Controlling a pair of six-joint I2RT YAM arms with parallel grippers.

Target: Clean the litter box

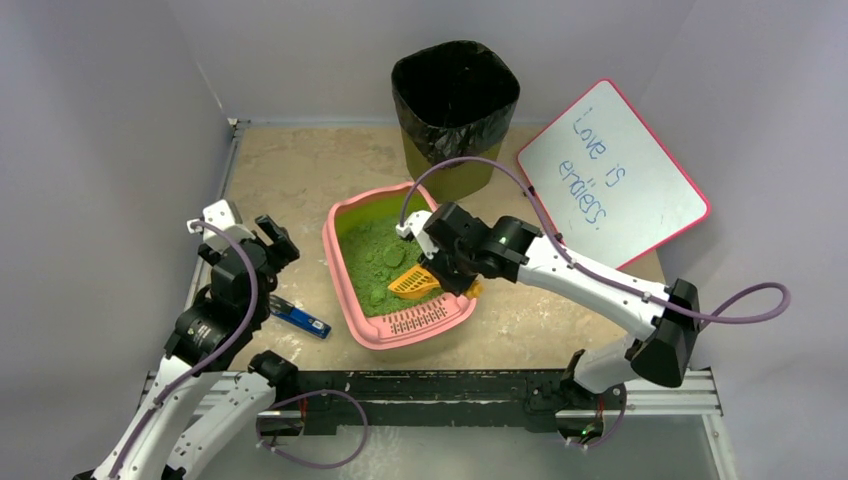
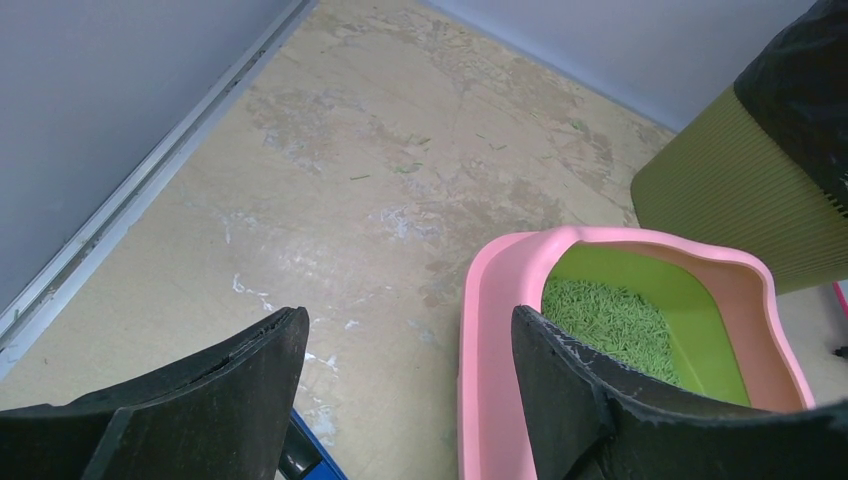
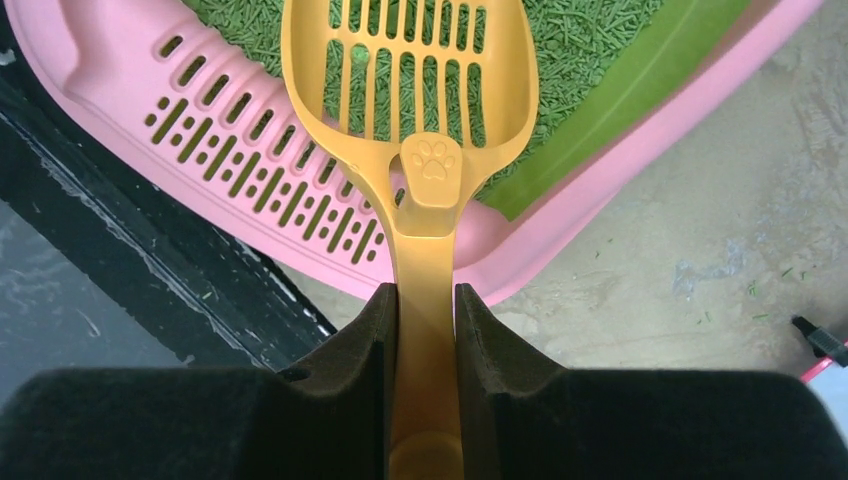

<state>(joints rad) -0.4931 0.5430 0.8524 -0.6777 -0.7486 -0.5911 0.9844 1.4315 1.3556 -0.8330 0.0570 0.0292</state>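
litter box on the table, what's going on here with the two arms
The right fingers are shut on the handle of a yellow slotted scoop, its head over the green litter in the pink litter box. The left fingers hang open beside the box, holding nothing. A lined bin stands behind it.

Litter box (image 1: 338, 265): pink shell with a slotted grate lip, bright green inner wall.
Litter (image 1: 375, 255): green pellets.
Scoop (image 3: 410, 80): orange-yellow, slotted blade, embossed paw print at the neck.
Bin (image 1: 452, 172): olive, ribbed.
Bag (image 1: 455, 90): black.
Whiteboard (image 1: 612, 175): white, pink-red frame, blue handwriting.
Bench (image 1: 290, 180): mottled beige, pale scuffs.
Flat item (image 1: 300, 318): blue.
Cables (image 1: 480, 161): purple.
Left pincer (image 2: 408, 320), right pincer (image 3: 425, 292): black.
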